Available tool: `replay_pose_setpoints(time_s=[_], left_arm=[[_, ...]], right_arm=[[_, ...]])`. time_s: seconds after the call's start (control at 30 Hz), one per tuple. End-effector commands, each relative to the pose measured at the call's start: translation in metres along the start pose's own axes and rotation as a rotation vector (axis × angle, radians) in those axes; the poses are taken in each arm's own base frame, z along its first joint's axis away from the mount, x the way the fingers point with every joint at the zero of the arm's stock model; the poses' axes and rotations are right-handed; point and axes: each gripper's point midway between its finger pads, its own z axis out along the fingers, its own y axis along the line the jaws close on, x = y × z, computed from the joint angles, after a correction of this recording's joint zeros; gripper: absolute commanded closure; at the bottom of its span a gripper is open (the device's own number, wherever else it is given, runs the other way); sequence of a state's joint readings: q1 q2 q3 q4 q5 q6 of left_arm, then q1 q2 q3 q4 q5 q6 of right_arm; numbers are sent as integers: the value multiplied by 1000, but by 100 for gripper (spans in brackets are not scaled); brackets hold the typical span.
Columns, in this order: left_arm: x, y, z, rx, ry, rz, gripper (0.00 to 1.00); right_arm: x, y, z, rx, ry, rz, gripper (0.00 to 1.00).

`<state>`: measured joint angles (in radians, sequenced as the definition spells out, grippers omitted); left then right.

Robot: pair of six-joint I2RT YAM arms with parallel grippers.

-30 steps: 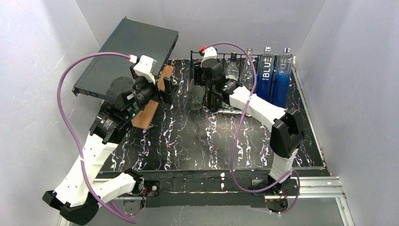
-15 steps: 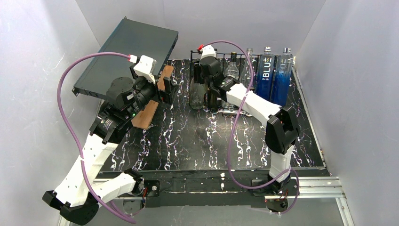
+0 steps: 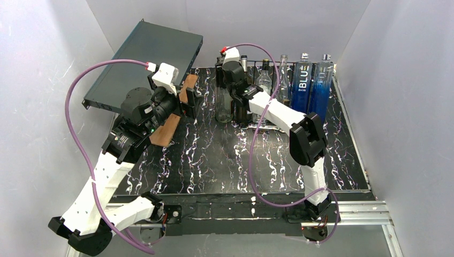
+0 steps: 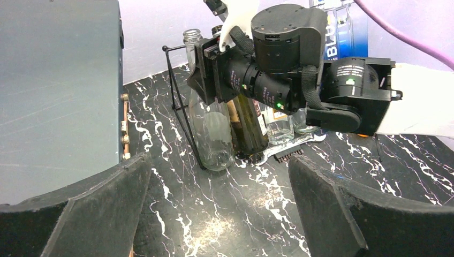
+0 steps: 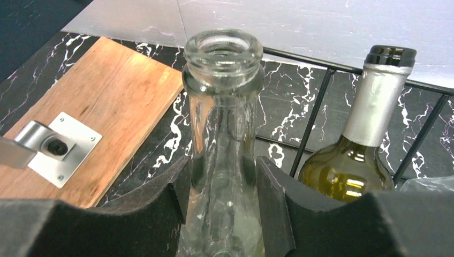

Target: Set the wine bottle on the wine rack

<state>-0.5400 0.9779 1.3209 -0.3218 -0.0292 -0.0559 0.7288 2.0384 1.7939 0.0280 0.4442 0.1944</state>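
Right wrist view first: your right tool (image 5: 222,184) is pinched narrow on the neck of the clear wine bottle (image 5: 222,69), with a black pad pressed to each side just under the lip. The bottle's upright. Behind it, to the right, run the thin bars of the wine rack (image 5: 317,101), and a foil-capped green bottle (image 5: 369,101) stands just beside yours. A wooden board (image 5: 107,107) lies flat off to the left.

Over to the left wrist view: the clear bottle sits at the rack's left end, close against the end wire, base low at the table (image 4: 257,214). Whether it's properly inside the slot, I can't tell. Your left tool (image 4: 218,166) gapes wide, holding nothing.

From the top, two blue bottles (image 3: 302,85) fill the rack's right end, and a dark grey box (image 3: 144,59) leans at the far left.
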Motion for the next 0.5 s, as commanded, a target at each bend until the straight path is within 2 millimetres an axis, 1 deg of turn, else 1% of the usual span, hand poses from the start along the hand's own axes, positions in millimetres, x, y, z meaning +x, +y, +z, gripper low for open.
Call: replay_pose_setpoints(time_s=[0.0,0.33,0.47], left_arm=[[-3,2,-3,-14,-10,15,1],[-3,6,-4,-33,-11,20,1],[-3,6,-4,-33,-9,22,1]], right_arm=[[-28,-8,18,43,-96,26,88],[-35,-17,36,72,-119,31,88],[-33,-18,42,75,-116,33,88]])
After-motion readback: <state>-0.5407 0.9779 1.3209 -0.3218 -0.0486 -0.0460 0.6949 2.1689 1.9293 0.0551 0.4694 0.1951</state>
